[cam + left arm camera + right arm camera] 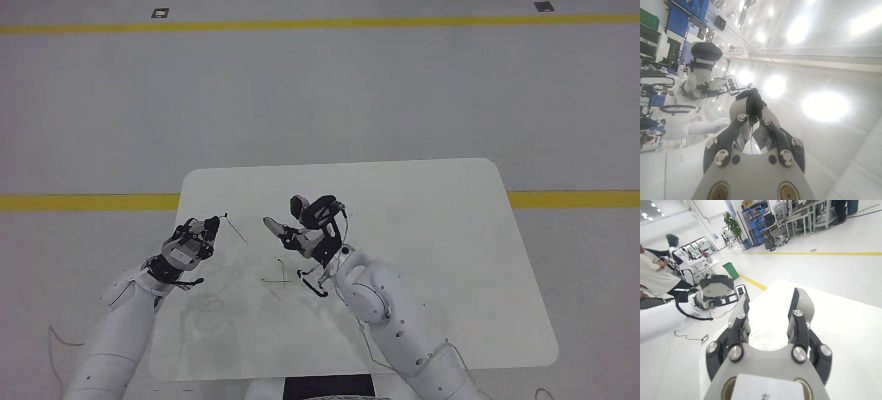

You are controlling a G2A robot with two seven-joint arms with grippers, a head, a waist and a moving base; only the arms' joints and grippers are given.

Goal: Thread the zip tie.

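Note:
A thin black zip tie [236, 229] sticks out from my left gripper [208, 228], which is shut on it above the table's left part. In the left wrist view the strap [752, 138] runs back between the closed fingers [745, 113]. My right gripper [285, 217] hovers just to the right of the tie's free end, a short gap away. In the right wrist view that gripper [770, 302] stands open with nothing between its fingers, and the left arm's wrist [715, 291] shows beyond it.
The white table [430, 230] has bare surface to the right and at the back. Thin dark lines [285, 280] lie under the right wrist; I cannot tell what they are. A green bin [731, 270] stands on the floor far off.

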